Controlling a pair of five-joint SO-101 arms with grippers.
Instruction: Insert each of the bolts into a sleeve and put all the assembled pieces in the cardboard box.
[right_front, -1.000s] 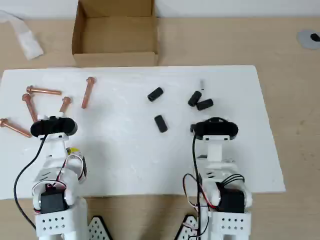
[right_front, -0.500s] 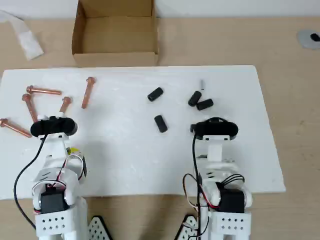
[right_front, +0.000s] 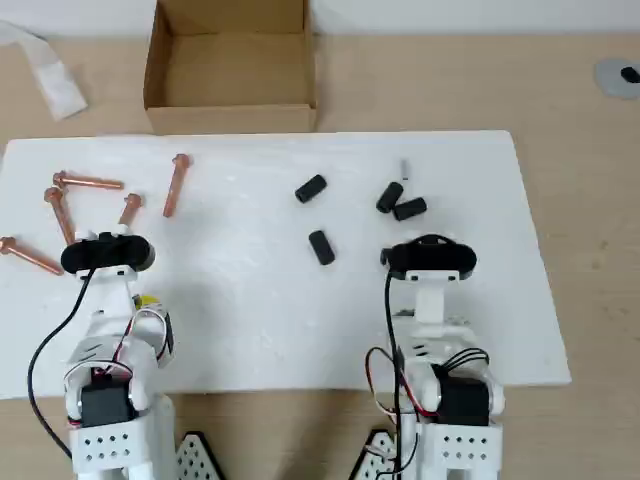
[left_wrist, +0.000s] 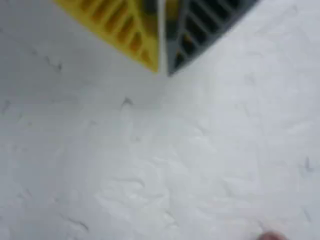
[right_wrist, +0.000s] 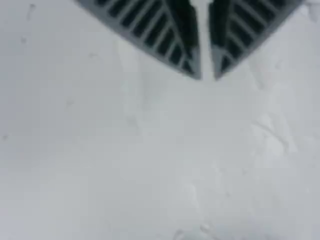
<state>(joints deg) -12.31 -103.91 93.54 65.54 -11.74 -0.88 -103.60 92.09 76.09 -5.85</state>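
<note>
Several copper bolts (right_front: 88, 181) lie scattered at the left end of the white foam board (right_front: 250, 320). Several black sleeves (right_front: 321, 247) lie loose around the board's middle and right. The open cardboard box (right_front: 232, 118) stands behind the board. My left arm (right_front: 107, 252) hangs low over the board just in front of the bolts. Its gripper (left_wrist: 162, 70) is shut, yellow and grey fingertips together and empty; a copper bolt end (left_wrist: 270, 236) peeks in at the picture's edge. My right arm (right_front: 428, 258) is in front of two sleeves (right_front: 410, 209), its gripper (right_wrist: 207, 75) shut on nothing.
A crumpled white wrapper (right_front: 45, 75) lies on the wooden table at the far left. A grey disc (right_front: 618, 77) sits at the far right. A small grey pin (right_front: 404, 168) lies behind the right sleeves. The board's front middle is bare.
</note>
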